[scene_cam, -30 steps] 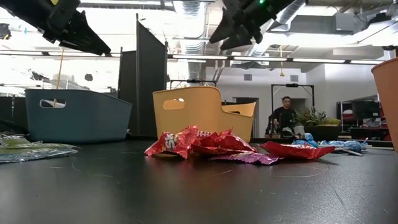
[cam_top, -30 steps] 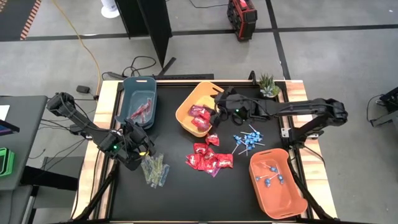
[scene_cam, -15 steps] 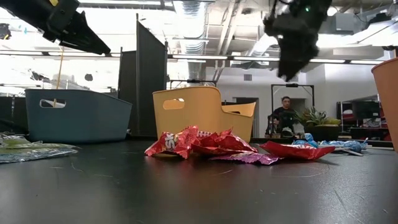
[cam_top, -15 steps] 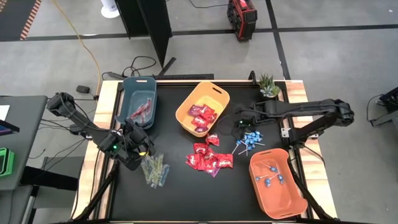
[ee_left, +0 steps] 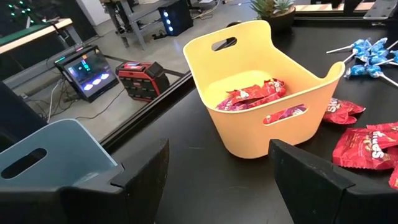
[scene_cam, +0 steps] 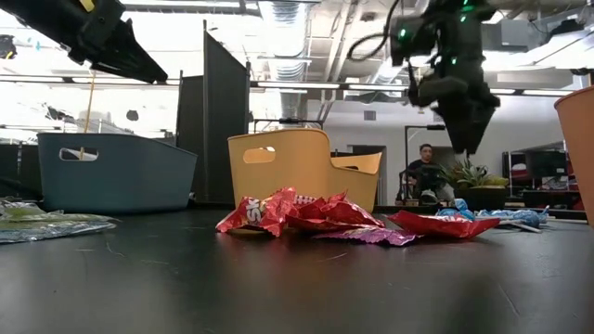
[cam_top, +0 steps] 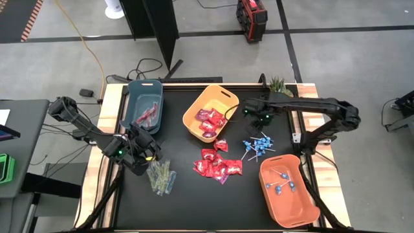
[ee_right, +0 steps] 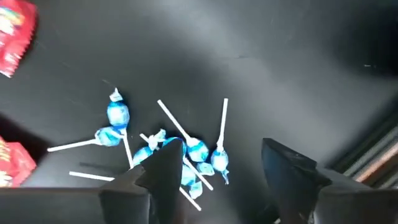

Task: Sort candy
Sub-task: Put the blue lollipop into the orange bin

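High view: black table (cam_top: 187, 194) with three bins and loose candy. Blue bin (cam_top: 143, 103) stands at the rear left, with a few red packets inside; yellow bin (cam_top: 210, 113) at rear centre holds red square packets (cam_top: 208, 120); orange bin (cam_top: 288, 189) at front right holds several blue lollipops (cam_top: 281, 183). Loose red packets (cam_top: 217, 165) lie in a heap on the table in front of the yellow bin, near the table's middle. Loose blue lollipops (cam_top: 257, 145) on white sticks lie in a small cluster between that heap and the orange bin. Green stick packets (cam_top: 160, 176) lie at front left, just beside the left gripper (cam_top: 143, 155), which hangs above the table with fingers spread and nothing between them (left wrist view: both dark fingers (ee_left: 143, 180) well apart, the yellow bin (ee_left: 261, 93) ahead). Right gripper (cam_top: 259, 116) is raised behind the lollipop cluster, to the right of the yellow bin; right wrist view shows its fingers (ee_right: 165, 168) parted above the lollipops (ee_right: 180, 152), gripping nothing. Low view: right gripper (scene_cam: 464, 125) points down, clear of the table, above the blue lollipops; a person (scene_cam: 425, 172) sits in the room behind.
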